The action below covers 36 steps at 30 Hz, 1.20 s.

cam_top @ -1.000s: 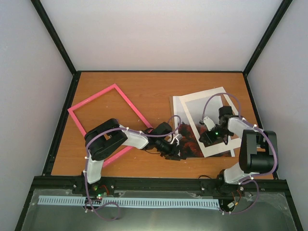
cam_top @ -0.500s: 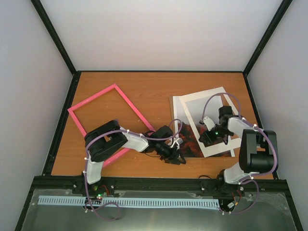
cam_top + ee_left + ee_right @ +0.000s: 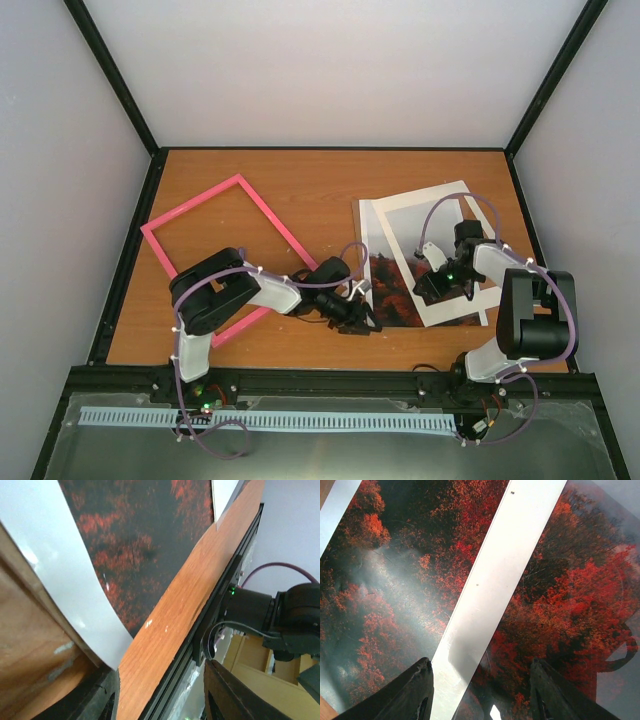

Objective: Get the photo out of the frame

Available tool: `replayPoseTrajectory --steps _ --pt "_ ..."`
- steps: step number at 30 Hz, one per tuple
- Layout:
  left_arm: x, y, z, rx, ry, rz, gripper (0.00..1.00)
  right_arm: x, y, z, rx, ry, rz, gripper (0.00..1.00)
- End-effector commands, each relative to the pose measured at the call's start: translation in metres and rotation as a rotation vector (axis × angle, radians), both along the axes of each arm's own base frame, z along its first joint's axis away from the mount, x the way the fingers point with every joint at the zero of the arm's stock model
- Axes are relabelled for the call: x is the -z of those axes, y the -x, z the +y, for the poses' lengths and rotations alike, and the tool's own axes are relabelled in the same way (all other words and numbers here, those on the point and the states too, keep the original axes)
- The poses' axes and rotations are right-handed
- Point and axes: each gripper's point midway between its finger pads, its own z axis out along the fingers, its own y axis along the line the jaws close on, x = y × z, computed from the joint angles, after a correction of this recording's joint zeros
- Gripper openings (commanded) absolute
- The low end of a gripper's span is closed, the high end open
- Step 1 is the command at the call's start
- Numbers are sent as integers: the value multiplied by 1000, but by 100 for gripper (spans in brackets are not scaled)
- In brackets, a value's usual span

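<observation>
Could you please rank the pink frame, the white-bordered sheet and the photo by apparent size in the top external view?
1. pink frame
2. white-bordered sheet
3. photo, partly hidden under that sheet, so its rank against the sheet is unsure.

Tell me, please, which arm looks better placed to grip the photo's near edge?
Left, probably: the left pincer sits at the photo's near corner, while the right pincer hovers above its face.
</observation>
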Motion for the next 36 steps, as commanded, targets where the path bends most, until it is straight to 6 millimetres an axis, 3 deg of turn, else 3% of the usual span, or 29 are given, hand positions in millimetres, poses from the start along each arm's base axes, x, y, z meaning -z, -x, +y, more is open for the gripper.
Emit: replayPoseTrajectory --steps 1,11,19,26,30,36 --pt "-20 -27 -15 -67 54 -67 47 27 35 -8 9 63 153 53" --pt "-18 -40 -21 -98 44 -55 48 27 35 -8 6 60 151 53" --pt "-7 -28 -7 -92 8 -19 49 27 35 -7 3 53 155 53" --pt "5 -25 -7 -87 -4 15 50 27 35 -7 2 53 153 53" --pt "1 -33 -13 -102 7 -17 50 27 35 -7 2 52 154 53" --pt "0 -62 -11 -215 -24 -34 53 27 35 -7 3 52 154 53"
